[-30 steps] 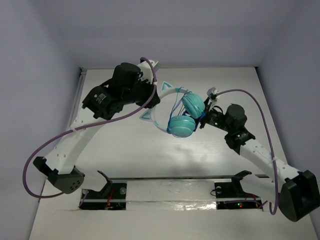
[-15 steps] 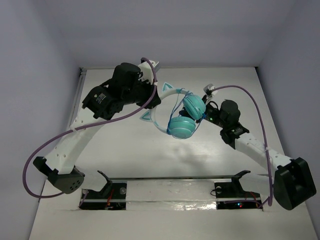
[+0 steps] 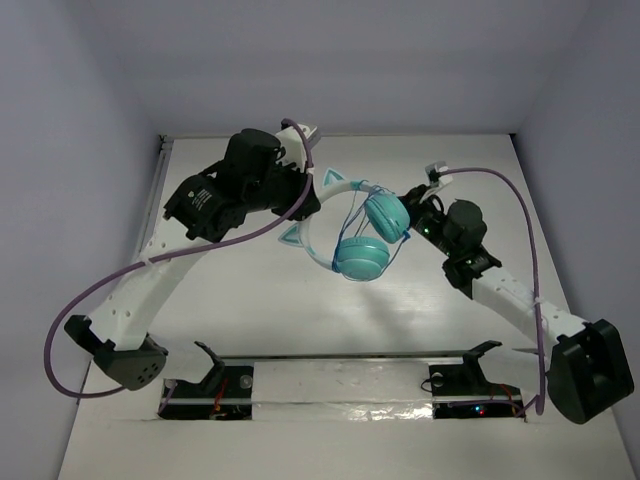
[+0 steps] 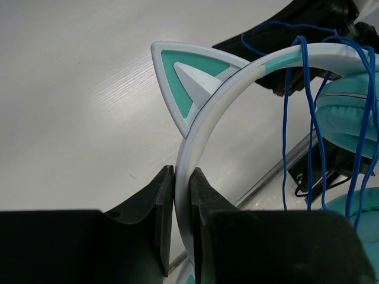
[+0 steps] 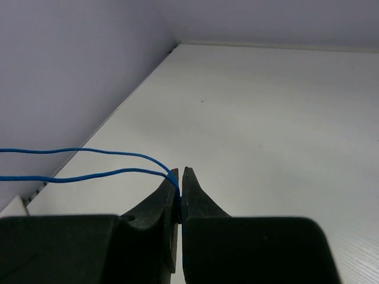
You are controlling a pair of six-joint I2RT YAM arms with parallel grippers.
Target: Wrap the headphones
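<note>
The headphones [image 3: 362, 258] hang above the table, teal ear cups down and to the right, with the pale headband [image 4: 237, 77] and its cat-ear point [image 4: 180, 74] to the left. My left gripper [image 4: 182, 177] is shut on the headband, also seen from above [image 3: 303, 203]. Loops of thin blue cord [image 4: 286, 118] run over the band and past the ear cup [image 4: 349, 112]. My right gripper [image 5: 180, 176] is shut on two strands of that cord [image 5: 89, 150]. In the top view it [image 3: 410, 208] sits just right of the upper ear cup [image 3: 385, 213].
Purple robot cables [image 3: 515, 205] arc over both arms. A metal rail with two black brackets [image 3: 350, 355] runs along the table's near edge. White walls [image 3: 90, 150] enclose the left, the right and the back.
My right gripper has shut on the blue cord, after shifting a little toward the back. The ear cups swung slightly. The left gripper keeps its hold on the headband.
</note>
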